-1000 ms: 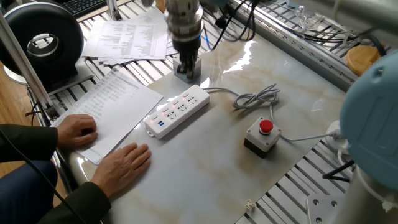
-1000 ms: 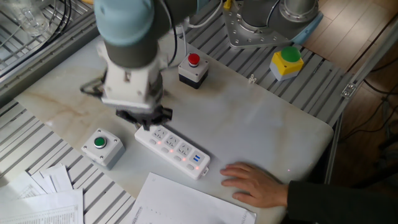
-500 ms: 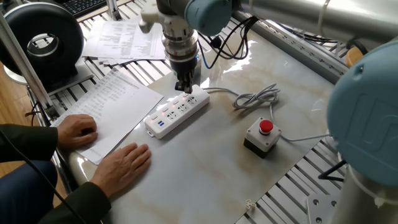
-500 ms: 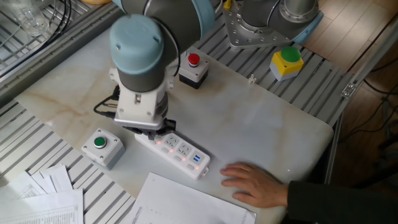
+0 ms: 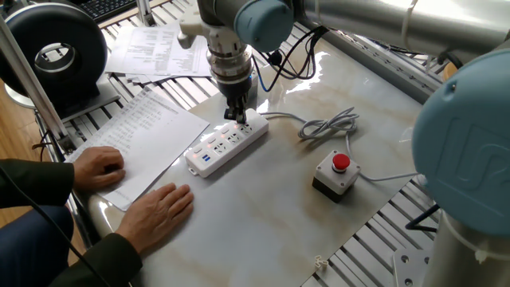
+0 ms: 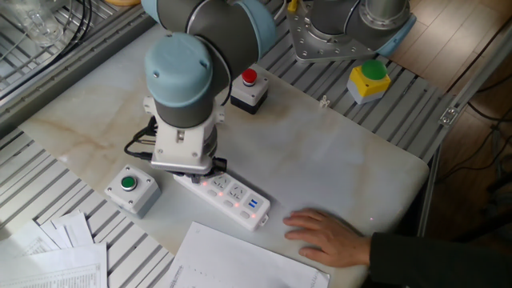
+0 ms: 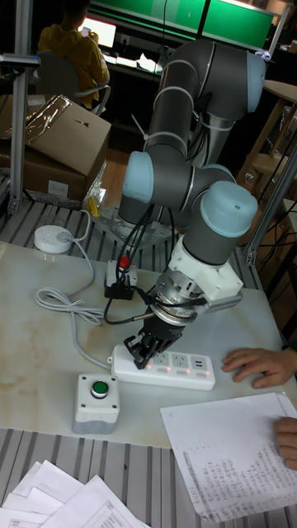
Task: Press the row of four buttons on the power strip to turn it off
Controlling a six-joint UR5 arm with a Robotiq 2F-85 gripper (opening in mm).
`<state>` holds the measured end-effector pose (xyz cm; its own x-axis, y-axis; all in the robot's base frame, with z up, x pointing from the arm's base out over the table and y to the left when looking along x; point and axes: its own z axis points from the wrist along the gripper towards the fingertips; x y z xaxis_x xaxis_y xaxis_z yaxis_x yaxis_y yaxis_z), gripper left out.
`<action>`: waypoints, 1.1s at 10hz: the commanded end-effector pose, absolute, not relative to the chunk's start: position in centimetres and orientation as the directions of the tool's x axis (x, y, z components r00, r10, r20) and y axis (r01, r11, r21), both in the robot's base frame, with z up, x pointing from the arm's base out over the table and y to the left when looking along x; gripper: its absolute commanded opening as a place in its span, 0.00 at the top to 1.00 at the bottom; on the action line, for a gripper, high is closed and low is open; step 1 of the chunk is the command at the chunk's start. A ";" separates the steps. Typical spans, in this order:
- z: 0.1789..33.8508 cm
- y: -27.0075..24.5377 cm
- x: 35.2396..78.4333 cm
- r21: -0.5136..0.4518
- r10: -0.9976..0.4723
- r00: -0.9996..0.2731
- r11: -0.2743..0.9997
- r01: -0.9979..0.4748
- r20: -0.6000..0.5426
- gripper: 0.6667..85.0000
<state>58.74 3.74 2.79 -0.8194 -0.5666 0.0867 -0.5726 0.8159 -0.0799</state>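
The long white power strip (image 5: 229,143) (image 6: 226,192) (image 7: 167,368) lies on the marble tabletop, its white cord (image 5: 327,125) coiled behind it. The four buttons (image 5: 212,139) (image 6: 222,193) (image 7: 172,371) run along its long edge and glow reddish. My gripper (image 5: 237,119) (image 7: 141,355) points straight down over the cord end of the strip. Its dark fingertips are pressed together and rest on or just above the strip's top. In the other fixed view the wrist hides the fingertips.
A person's hands (image 5: 160,208) (image 6: 326,235) (image 7: 255,364) rest beside the strip's USB end, one on the bare tabletop, the other on printed papers (image 5: 151,131). A red mushroom button box (image 5: 336,175) (image 6: 248,88) and a green button box (image 6: 130,189) (image 7: 97,401) flank the strip. A round white puck (image 7: 53,239) lies far left.
The gripper has come straight down, by the green button box, onto the strip's cord end. Over the last half second it only settled slightly. The hands stayed still.
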 end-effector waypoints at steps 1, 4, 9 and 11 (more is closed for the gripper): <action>2.3 4.2 58.9 -0.078 -0.566 -0.821 0.817 -0.571 0.083 1.00; 6.6 5.0 58.6 -0.123 -0.559 -0.814 0.807 -0.578 0.158 1.00; 6.6 7.7 59.3 -0.095 -0.551 -0.827 0.823 -0.561 0.112 1.00; 5.9 6.4 60.3 -0.130 -0.579 -0.806 0.796 -0.591 0.119 1.00</action>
